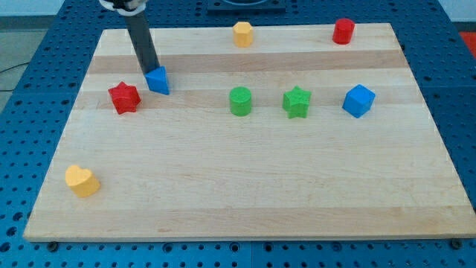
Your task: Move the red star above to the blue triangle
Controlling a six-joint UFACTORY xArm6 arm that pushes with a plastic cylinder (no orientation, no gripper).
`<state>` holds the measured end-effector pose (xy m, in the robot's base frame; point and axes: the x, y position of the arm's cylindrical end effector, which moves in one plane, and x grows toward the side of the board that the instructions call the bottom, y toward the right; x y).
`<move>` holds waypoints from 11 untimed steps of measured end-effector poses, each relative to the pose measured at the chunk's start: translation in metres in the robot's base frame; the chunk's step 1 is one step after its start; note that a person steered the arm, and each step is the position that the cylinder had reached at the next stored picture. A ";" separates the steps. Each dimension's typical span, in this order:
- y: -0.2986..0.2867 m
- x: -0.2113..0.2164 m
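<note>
A pale wooden surface (245, 201) fills most of the frame, lying on a blue perforated bench (37, 52). There is no gripper: the arm ends in a dark rod that comes down from the upper left, and its tip (151, 72) touches the upper left edge of the blue triangle (158, 80). The red star (124, 97) sits just beside that triangle, to its lower left, a small gap between them.

Across the middle, from left to right, stand a green cylinder (240, 101), a green star (297, 102) and a blue cube (358, 100). Along the top edge are an orange hexagon (242, 33) at centre and a red cylinder (343, 31) toward the right. A yellow heart (81, 181) lies alone at the lower left.
</note>
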<state>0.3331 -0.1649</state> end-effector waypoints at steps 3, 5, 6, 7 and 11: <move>0.008 0.053; -0.026 0.086; -0.042 0.054; -0.063 0.041; -0.090 0.003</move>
